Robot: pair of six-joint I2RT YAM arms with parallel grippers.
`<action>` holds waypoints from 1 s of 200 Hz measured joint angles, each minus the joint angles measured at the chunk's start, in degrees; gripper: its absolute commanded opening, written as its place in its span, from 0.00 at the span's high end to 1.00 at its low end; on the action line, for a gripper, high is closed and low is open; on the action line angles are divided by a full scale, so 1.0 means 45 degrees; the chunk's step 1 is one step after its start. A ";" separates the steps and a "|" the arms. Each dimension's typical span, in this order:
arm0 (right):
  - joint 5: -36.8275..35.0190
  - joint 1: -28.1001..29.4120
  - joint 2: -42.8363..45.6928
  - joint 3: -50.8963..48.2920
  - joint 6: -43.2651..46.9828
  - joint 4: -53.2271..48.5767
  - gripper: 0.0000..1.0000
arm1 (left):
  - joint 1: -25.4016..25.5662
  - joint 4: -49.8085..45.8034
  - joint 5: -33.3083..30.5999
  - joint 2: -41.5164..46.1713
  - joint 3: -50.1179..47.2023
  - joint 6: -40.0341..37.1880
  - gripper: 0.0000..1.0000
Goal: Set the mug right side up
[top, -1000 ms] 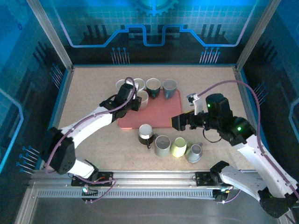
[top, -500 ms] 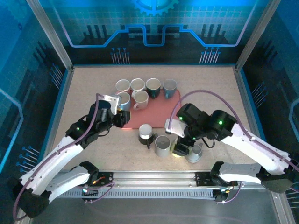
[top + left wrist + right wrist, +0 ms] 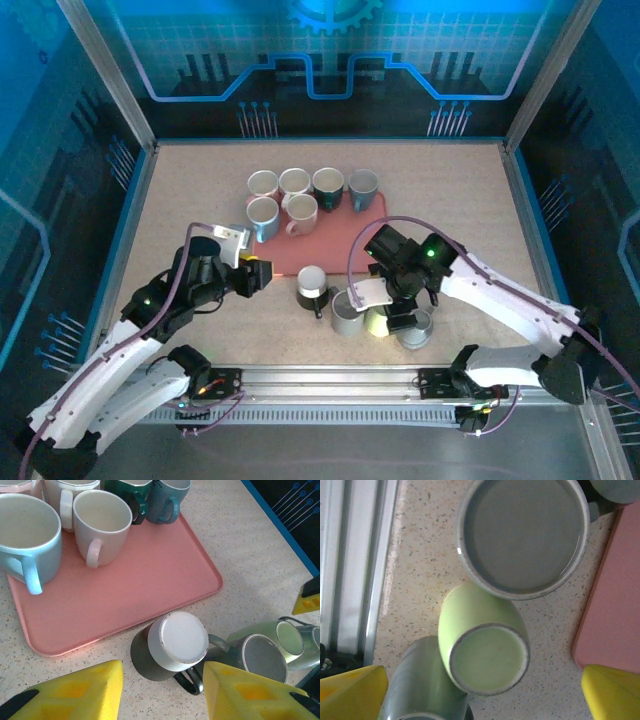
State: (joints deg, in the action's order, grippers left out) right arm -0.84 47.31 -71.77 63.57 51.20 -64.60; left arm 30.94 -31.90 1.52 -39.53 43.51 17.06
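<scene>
Nearest the arm bases, a little way off the near edge of the pink tray (image 3: 345,255), the right gripper (image 3: 482,687) hangs straight above a light green mug (image 3: 482,645). Its yellow fingers are spread wide to either side and grip nothing. From that wrist the green mug presents a flat round end with a raised ring, apparently its bottom, so it looks upside down. From overhead, most of it is covered by the arm.

A grey-green mug (image 3: 422,687) crowds it on the side away from the tray; which way up that one sits I cannot tell. On the other side stands a grey mug (image 3: 522,537), upside down, its flat bottom plain from the right wrist.

Next comes the dark mug (image 3: 177,640), just off the tray's near edge and upside down. The left wrist shows its pale bottom facing up and its handle turned toward the camera; overhead its dark body and handle show too.

The left gripper (image 3: 162,687) sits high off the tray's near left corner, facing that mug, jaws partly apart and empty.

On the tray's far half, the overhead view counts six upright mugs in two rows. The left wrist picks out a light blue mug (image 3: 25,535), a cream mug (image 3: 102,525), a dark green mug (image 3: 127,492) and a teal mug (image 3: 170,495).
</scene>
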 measured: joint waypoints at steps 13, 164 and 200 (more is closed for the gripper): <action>0.0029 -0.0112 -0.0359 -0.0151 0.0073 0.0282 0.00 | 0.0010 0.0005 0.0034 0.0000 -0.0073 -0.0005 0.53; -0.0534 -0.0685 -0.2735 -0.2181 -0.0267 0.2783 0.19 | 0.0019 0.0112 0.0068 0.0146 -0.0136 -0.0010 0.54; -0.0588 -0.0801 -0.2535 -0.2215 -0.0233 0.2953 0.50 | 0.0019 0.0121 0.0063 0.0146 -0.0136 -0.0010 0.54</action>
State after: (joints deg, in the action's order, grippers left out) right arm -3.49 43.70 -83.18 53.60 50.15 -51.31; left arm 31.03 -31.35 1.80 -38.87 42.89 17.02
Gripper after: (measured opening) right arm 0.621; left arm 0.464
